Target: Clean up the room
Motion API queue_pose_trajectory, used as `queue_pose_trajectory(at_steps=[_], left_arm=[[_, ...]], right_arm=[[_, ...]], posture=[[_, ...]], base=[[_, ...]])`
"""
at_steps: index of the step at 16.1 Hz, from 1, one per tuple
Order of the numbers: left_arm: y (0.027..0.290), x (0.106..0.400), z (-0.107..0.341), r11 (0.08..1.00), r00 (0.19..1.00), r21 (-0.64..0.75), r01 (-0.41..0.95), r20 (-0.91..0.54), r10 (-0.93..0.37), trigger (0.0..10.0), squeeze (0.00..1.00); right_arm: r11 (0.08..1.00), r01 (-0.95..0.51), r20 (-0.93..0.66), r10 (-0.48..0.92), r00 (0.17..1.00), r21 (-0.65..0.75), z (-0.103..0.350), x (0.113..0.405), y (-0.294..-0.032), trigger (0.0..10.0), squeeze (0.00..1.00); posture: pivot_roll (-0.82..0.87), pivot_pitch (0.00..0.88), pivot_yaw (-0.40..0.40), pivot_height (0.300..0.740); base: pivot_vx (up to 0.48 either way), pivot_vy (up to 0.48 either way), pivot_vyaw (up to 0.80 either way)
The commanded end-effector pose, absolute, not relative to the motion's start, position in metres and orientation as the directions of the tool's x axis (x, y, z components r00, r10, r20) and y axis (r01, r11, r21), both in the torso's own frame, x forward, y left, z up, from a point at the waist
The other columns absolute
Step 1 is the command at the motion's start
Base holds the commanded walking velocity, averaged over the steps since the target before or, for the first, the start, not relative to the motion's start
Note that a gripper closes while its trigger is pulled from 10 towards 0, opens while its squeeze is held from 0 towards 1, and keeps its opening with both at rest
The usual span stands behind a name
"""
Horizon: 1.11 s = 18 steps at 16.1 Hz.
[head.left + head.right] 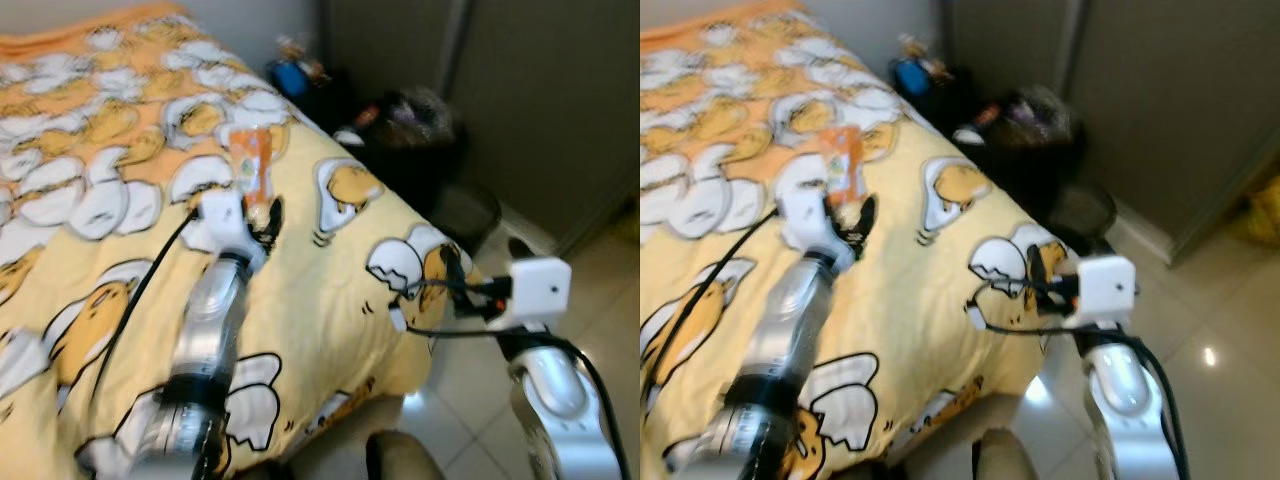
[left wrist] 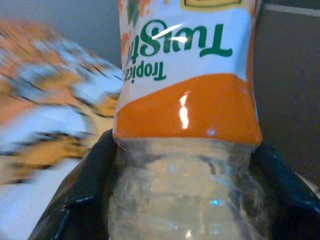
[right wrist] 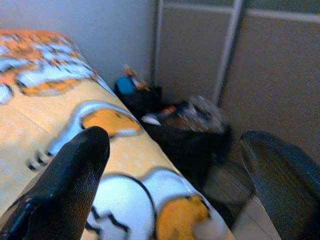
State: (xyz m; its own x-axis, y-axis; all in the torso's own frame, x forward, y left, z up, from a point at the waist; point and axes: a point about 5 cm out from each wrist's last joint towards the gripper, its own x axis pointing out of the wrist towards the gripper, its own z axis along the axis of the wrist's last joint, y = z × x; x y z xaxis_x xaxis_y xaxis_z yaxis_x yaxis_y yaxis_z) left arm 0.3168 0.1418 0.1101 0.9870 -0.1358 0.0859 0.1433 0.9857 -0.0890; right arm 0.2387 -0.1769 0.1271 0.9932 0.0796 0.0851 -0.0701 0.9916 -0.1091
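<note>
A clear plastic bottle [image 1: 254,165] with an orange and white Tropicana Twister label [image 2: 185,75] is held above the yellow egg-patterned bedspread [image 1: 320,290]. My left gripper [image 1: 262,218] is shut on the bottle, its black fingers [image 2: 80,195] pressed against both sides of the clear body. My right gripper [image 1: 440,275] hovers at the bed's near corner, open, with nothing between its fingers [image 3: 65,185].
A black bin [image 1: 415,140] full of rubbish stands on the floor beside the bed, against grey wardrobe doors [image 1: 520,90]. A blue item [image 1: 290,75] and other clutter sit by the wall. Pale tiled floor [image 1: 590,270] lies to the right.
</note>
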Motion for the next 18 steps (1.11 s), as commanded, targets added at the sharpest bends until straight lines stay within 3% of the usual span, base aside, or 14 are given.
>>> queue_pose_trajectory(at_steps=[1,2,3,5,9,18], left_arm=[[0.150,0.310,0.114,0.993,0.984,-0.011,0.121,0.132,-0.118,0.0,0.00],[0.170,0.303,0.103,0.999,0.995,-0.024,0.027,0.092,-0.025,5.8,0.00],[0.180,0.296,0.102,0.999,0.996,-0.044,-0.016,0.088,0.020,10.0,0.00],[0.155,0.298,0.095,0.997,0.999,-0.073,-0.010,0.041,0.014,10.0,0.00],[0.139,0.301,0.086,0.999,1.000,-0.053,0.011,-0.013,-0.012,10.0,0.00],[0.134,0.320,0.079,0.998,0.993,-0.014,0.066,-0.099,-0.067,10.0,0.00]], right_arm=[[0.994,-0.068,0.070,0.074,0.995,-0.081,0.121,0.244,-0.176,10.0,0.00],[0.994,-0.078,0.085,0.084,0.993,-0.072,0.124,0.256,-0.172,10.0,0.00],[0.994,-0.085,0.098,0.092,0.991,-0.072,0.125,0.266,-0.169,10.0,0.00],[0.995,-0.077,0.022,0.078,0.997,-0.064,0.104,0.282,-0.169,10.0,0.00],[0.991,-0.109,-0.005,0.109,0.994,-0.075,0.093,0.280,-0.163,10.0,0.00],[0.992,-0.088,-0.022,0.086,0.996,-0.095,0.076,0.271,-0.168,10.0,0.00]], posture=[[-0.19,0.000,0.078,0.740],[-0.18,0.000,0.068,0.740],[-0.17,0.000,0.065,0.740],[-0.17,0.000,0.049,0.740],[-0.19,0.000,0.054,0.740],[-0.23,0.000,0.089,0.740]], base=[[0.000,0.000,0.00],[0.000,0.000,0.00],[0.000,0.000,0.00],[0.150,-0.186,0.38],[0.297,-0.374,0.69],[0.306,-0.366,0.61]])
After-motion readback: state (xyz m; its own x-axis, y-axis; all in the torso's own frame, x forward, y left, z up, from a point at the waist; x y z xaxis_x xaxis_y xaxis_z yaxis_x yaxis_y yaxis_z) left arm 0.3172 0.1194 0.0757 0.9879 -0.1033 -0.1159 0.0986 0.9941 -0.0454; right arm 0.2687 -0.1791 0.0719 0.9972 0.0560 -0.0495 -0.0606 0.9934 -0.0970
